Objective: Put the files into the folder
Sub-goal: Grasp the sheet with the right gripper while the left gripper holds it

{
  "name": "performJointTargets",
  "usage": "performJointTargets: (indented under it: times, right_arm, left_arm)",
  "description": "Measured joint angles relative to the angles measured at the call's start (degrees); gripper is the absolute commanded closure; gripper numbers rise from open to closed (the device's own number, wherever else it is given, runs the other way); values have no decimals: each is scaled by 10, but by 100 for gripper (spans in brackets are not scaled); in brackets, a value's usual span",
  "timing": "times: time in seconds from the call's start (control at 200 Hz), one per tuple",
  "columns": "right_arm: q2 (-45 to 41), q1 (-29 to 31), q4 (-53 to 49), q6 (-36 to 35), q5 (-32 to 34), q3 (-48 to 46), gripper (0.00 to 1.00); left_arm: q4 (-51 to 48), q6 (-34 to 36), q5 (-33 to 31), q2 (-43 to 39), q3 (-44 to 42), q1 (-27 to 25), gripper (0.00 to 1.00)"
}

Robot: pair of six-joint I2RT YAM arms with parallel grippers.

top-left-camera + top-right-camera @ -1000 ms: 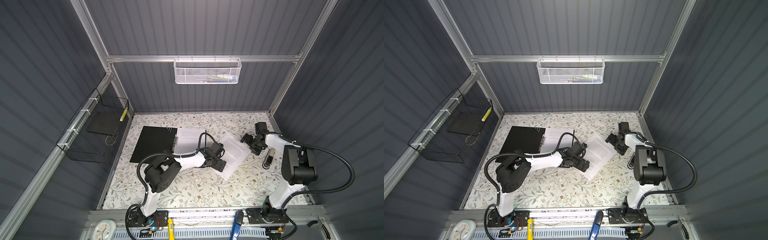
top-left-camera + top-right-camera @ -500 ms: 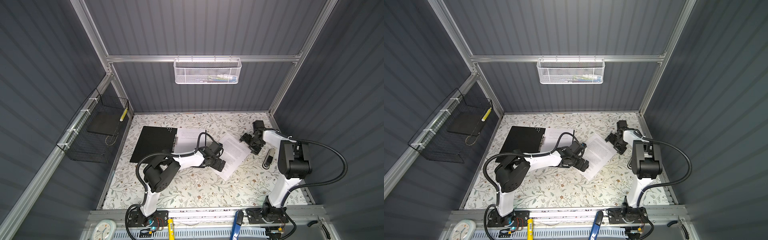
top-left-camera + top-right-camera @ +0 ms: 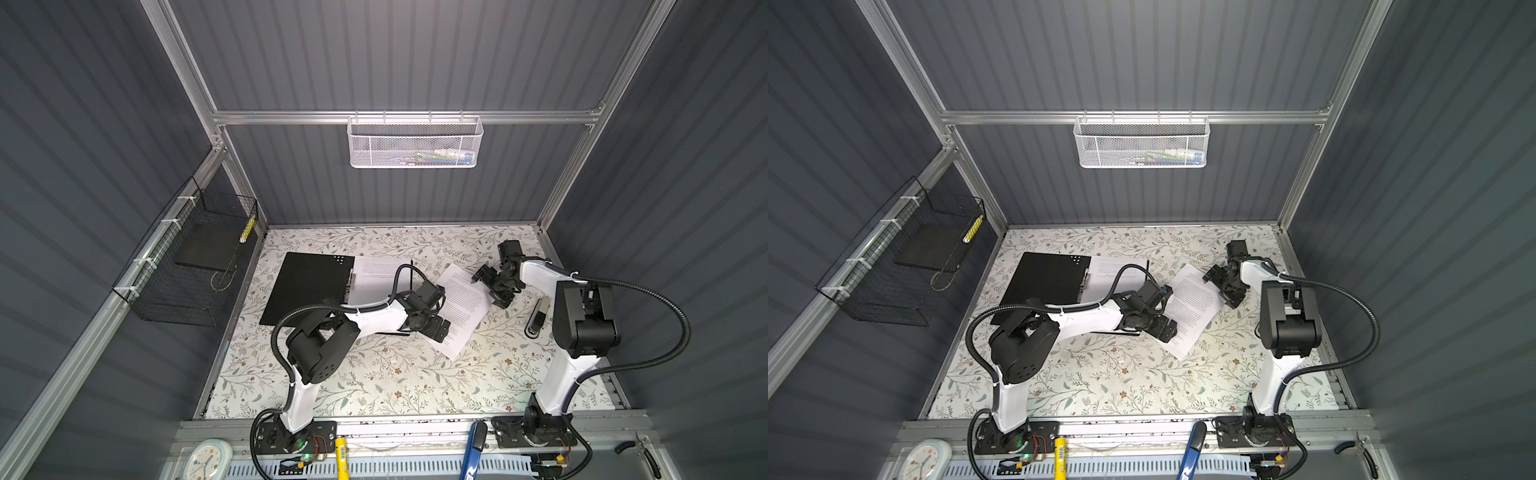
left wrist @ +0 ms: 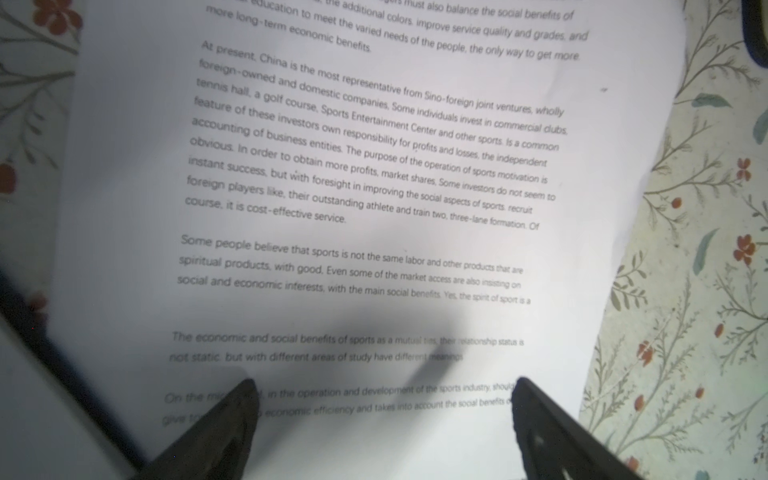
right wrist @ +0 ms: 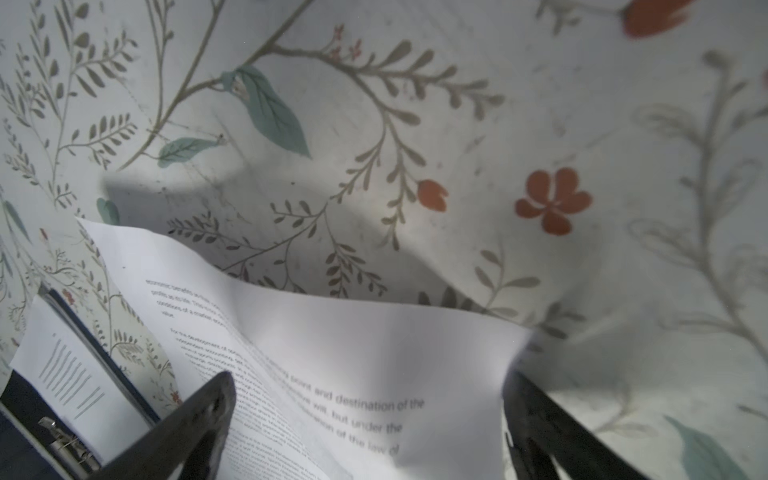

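The flowered table carries everything, and the biggest thing on it is the folder, which lies open with its black inside up, just behind the left gripper and well apart from the right gripper. One filed sheet already rests on the half of the folder next to the left gripper. The loose sheet lies outside the folder, skewed to it, and stretches from one gripper to the other. In the left wrist view its lines of print run across from finger to finger, so its long axis leads straight ahead of the left gripper towards the right one. The left jaws stand wide apart, low over the near end of the page with nothing pinched; whether the tips press on the paper I cannot tell. The right gripper is also spread wide, and the far edge of the page humps up between its fingers without being clamped. In my judgement the page must turn square to the folder and move mostly sideways, left into it, so the left arm is nearer the goal and the right is placed to push
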Motion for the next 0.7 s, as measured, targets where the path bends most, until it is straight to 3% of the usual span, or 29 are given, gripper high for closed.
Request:
performJointTargets:
  times: [0.145,0.38,0.57,0.7]
  right_arm:
    - [-15,12,47,1,-54,-30,1]
    - [-104,43,139,21,-138,-154,1]
    - [-159,45,221,44,-166,-224,1]
    - [-157,45,266,59,-174,-247,16]
  left_arm:
    - [-7,0,1,3,6,0,5]
    - [-11,0,4,13,20,0,5]
    - [-11,0,5,14,22,0,5]
    - [-11,0,5,14,22,0,5]
